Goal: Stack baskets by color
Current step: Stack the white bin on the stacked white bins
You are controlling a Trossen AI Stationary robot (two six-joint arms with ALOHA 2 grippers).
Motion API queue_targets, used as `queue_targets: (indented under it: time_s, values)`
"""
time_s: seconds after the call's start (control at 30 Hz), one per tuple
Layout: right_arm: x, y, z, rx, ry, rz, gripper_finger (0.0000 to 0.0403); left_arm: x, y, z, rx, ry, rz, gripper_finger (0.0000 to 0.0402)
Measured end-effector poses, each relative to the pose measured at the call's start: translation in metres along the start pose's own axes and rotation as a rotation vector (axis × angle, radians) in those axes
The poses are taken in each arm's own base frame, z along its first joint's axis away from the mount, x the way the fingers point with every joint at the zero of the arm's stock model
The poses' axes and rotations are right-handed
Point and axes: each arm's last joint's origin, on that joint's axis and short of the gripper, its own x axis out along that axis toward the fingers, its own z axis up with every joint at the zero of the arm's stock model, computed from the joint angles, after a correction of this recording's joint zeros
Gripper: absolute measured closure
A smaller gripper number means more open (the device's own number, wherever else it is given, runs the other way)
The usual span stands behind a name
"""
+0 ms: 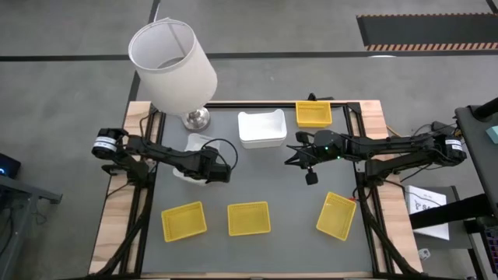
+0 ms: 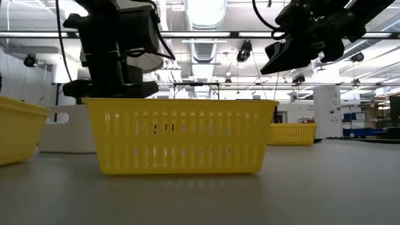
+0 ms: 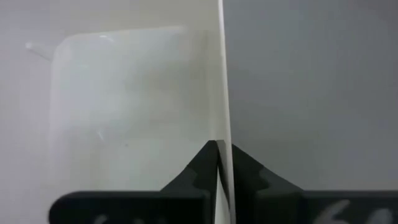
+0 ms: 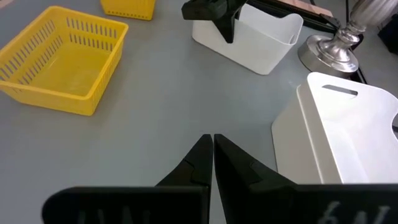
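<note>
My left gripper (image 3: 222,147) is shut on a white basket (image 1: 194,152) that sits on the grey table left of centre, in front of the lamp. A second white basket (image 1: 261,128) stands at the far middle. One yellow basket (image 1: 313,114) rests at the far right, and three more lie along the near edge: one on the left (image 1: 184,220), one in the middle (image 1: 249,218) and one on the right (image 1: 336,215). My right gripper (image 1: 294,155) hangs shut above the table's middle right, holding nothing. My left gripper pinches one thin side wall of the white basket at its rim (image 3: 221,127), one finger inside the basket and one outside. The fingers come from above, slanting down. In the right wrist view the basket's base (image 4: 249,56) still rests on the table.
A large white lampshade on a chrome base (image 1: 196,118) stands at the far left, close behind the held basket. Bare grey table (image 1: 257,175) lies between the two grippers. In the low view the middle yellow basket (image 2: 181,134) fills the foreground.
</note>
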Motion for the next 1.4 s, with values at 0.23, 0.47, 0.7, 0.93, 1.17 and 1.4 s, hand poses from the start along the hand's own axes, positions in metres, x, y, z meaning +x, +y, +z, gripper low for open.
queue_targets:
  time_s: [0.23,0.47,0.7,0.93,1.17,1.4]
  values:
    - [0.000,0.000,0.000,0.001,0.002,0.001,0.0394,-0.007,0.001,0.001,0.037,0.043,-0.005,0.0401]
    - [0.000,0.001,-0.003,0.006,0.027,0.010,0.0394,-0.029,-0.001,0.001,0.235,0.161,0.024,0.0401]
    - [-0.004,0.002,-0.004,-0.006,0.048,0.019,0.0394,-0.073,-0.013,0.000,0.572,0.284,-0.062,0.0401]
    - [-0.019,0.008,-0.008,0.010,0.041,0.022,0.0394,-0.127,-0.031,0.009,0.752,0.202,-0.219,0.0401]
    - [-0.034,0.014,-0.016,-0.039,-0.062,-0.017,0.0394,-0.156,-0.052,0.025,0.786,0.004,-0.409,0.0401]
    - [-0.047,0.018,-0.016,-0.054,-0.128,-0.009,0.0394,-0.159,-0.061,0.032,0.826,-0.119,-0.465,0.0402]
